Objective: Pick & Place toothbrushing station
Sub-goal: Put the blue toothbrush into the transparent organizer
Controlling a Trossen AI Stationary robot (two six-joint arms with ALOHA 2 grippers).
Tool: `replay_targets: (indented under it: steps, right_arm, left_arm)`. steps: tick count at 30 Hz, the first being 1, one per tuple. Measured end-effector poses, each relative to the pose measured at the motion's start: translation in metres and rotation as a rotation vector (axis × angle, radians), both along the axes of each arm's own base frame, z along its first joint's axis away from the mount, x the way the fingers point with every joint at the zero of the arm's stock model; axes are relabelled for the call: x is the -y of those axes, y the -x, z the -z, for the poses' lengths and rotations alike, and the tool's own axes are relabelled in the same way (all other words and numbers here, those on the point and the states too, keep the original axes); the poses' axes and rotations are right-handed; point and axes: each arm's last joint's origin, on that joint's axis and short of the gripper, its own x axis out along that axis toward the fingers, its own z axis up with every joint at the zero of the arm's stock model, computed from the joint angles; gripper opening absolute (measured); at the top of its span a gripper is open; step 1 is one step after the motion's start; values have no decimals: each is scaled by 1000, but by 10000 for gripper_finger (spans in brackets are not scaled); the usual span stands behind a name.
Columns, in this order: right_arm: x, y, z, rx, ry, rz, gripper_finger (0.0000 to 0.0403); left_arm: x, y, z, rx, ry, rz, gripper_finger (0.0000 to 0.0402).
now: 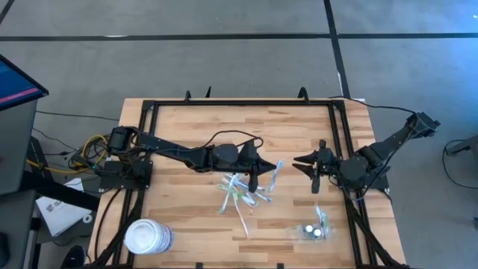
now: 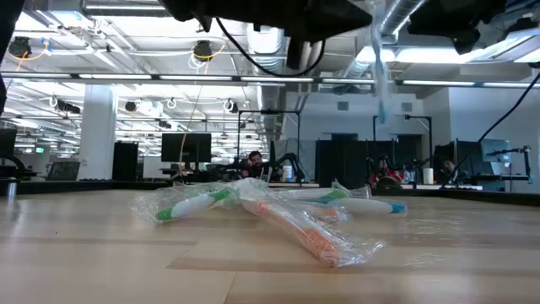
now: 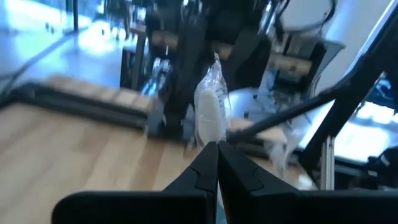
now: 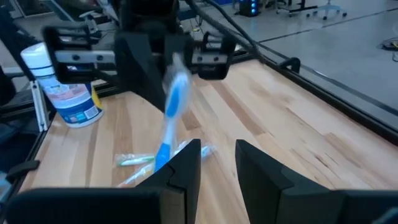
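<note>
Brush [image 4: 172,106] hangs lifted off the pile [image 1: 239,194], pinched in the clenched left claw [image 1: 258,179], presumably for handover to the half-parted, empty right claw [image 1: 314,170] waiting opposite.

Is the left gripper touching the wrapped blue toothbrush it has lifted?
Touching. The left wrist view shows the left gripper shut on the wrapped blue toothbrush, and the right wrist view shows it hanging from that gripper above the table.

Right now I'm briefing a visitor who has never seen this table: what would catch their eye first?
Probably the left gripper above mid-table, shut on a wrapped blue toothbrush that dangles clear of the wood. Just below it lies a loose heap of wrapped toothbrushes. The right gripper waits open beside them, and a white tub stands at the near left corner.
</note>
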Motion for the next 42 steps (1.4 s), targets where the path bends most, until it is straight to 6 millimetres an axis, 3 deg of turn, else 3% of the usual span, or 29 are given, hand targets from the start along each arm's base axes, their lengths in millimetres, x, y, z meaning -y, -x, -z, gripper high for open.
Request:
replay_targets:
  steps: [7,20,42]
  right_arm:
    - [-3,-12,6,-21,16,22,91]
    - [-12,-26,1,43,59,-61,91]
    - [0,-51,5,73,10,-56,91]
  left_arm:
    - [-1,-1,-12,118,-54,-20,0]
    - [-2,0,-14,134,-96,-66,0]
    - [-1,0,-15,148,-120,-80,0]
